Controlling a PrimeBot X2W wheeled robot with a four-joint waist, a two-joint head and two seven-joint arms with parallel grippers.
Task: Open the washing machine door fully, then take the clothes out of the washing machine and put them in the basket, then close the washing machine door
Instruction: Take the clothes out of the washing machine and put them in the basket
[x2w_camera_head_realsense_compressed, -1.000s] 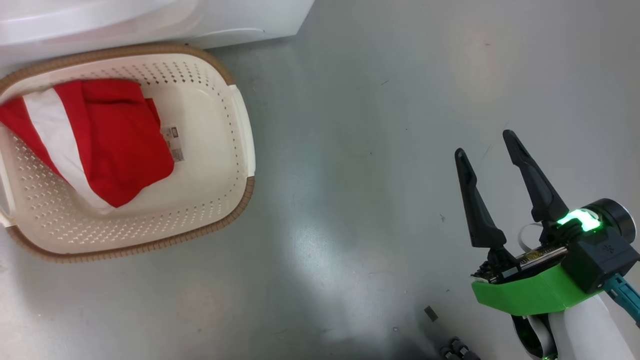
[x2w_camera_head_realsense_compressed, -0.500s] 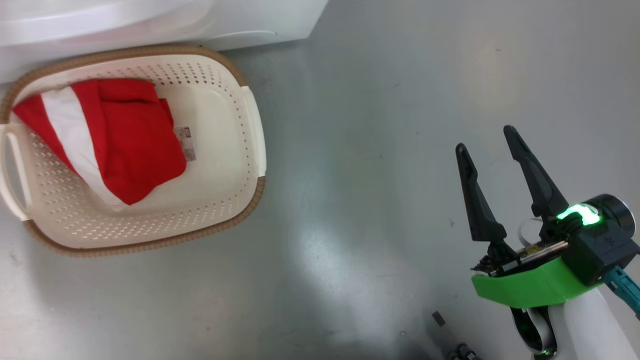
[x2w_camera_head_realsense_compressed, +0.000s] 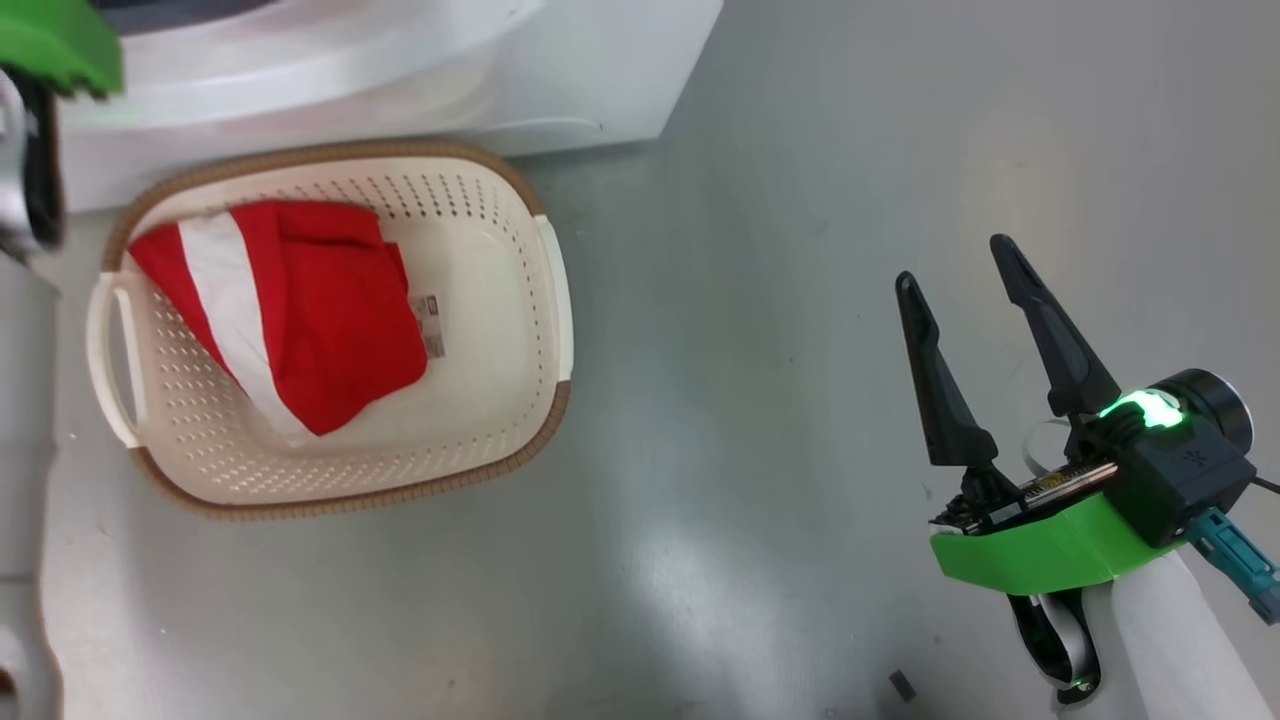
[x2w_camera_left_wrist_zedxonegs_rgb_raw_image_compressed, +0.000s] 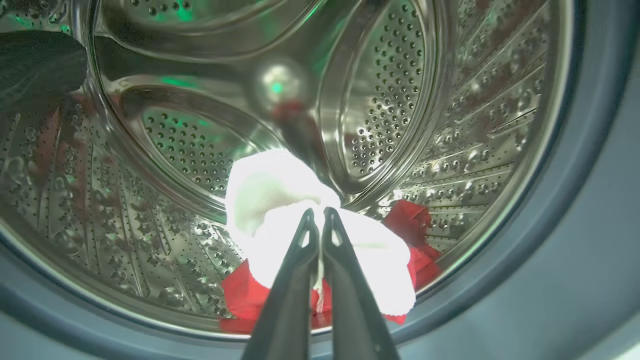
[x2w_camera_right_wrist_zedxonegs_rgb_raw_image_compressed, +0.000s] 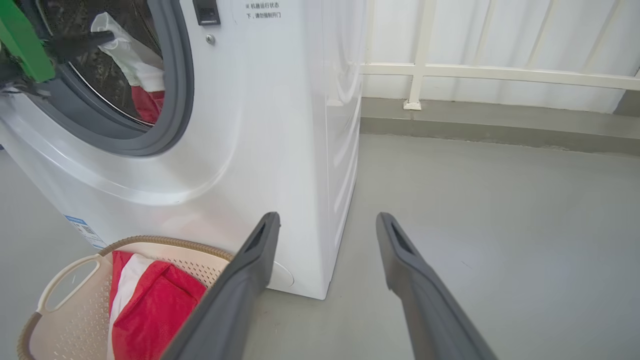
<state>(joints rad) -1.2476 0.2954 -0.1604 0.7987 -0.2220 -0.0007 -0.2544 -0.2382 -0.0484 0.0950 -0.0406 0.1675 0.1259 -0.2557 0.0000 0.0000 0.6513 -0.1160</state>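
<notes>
Lengthwise, the basket (x2w_camera_head_realsense_compressed: 335, 505) lies along the washing machine (x2w_camera_head_realsense_compressed: 600, 90) (clothes (x2w_camera_head_realsense_compressed: 330, 310) inside).

Basket (x2w_camera_head_realsense_compressed: 470, 400) on the floor (x2w_camera_head_realsense_compressed: 800, 200), just before the washing machine (x2w_camera_head_realsense_compressed: 600, 70)
Some clothes (x2w_camera_head_realsense_compressed: 320, 320) lie in the basket; more lie low in the drum (x2w_camera_left_wrist_zedxonegs_rgb_raw_image_compressed: 400, 100).

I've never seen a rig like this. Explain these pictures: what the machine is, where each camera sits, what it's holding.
This is a wheeled robot with two arms, emptying a washing machine. The head view looks down at the floor: a basket holding one red and white garment, and the right tool, open and empty. The left wrist view looks along the left tool into the steel drum, where it is shut on a second garment. The right wrist view looks from the right arm at the machine's front, basket below.
</notes>
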